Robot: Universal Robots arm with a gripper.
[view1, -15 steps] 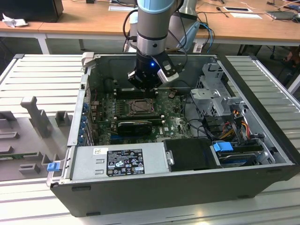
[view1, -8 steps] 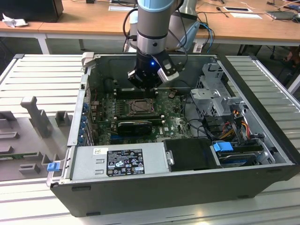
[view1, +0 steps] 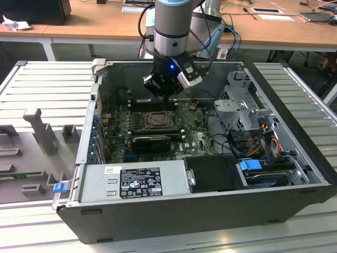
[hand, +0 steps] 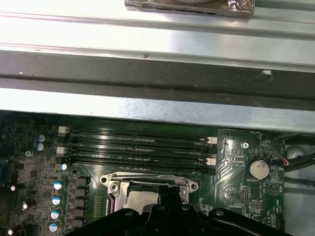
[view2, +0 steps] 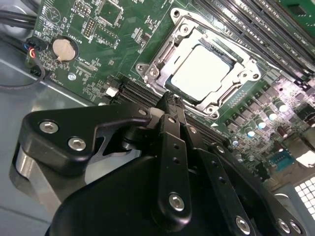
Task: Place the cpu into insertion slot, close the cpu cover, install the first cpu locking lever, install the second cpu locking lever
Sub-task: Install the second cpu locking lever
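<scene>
Exterior view: gripper (view1: 164, 93) hangs inside the open case (view1: 295, 174), just above the slot (view1: 157, 120) near the middle of the board (view1: 196, 138).

Second wrist view: cpu (view2: 200, 73) lies flat in the slot, cover (view2: 199, 63) down around it, pale lid showing through the window. Jaws drawn narrow, tips together at the cover's near edge, holding nothing I can see; contact with the frame can't be judged.

First wrist view: same cover (hand: 147, 183) just past the fingertips (hand: 170, 192), memory slots (hand: 138, 147) beyond.

Handling, my read: chip is light, stiff, slick on top, with fragile contacts beneath, so take it by the edges only. Cover is thin springy sheet metal; push on its rim, not on the chip.
</scene>
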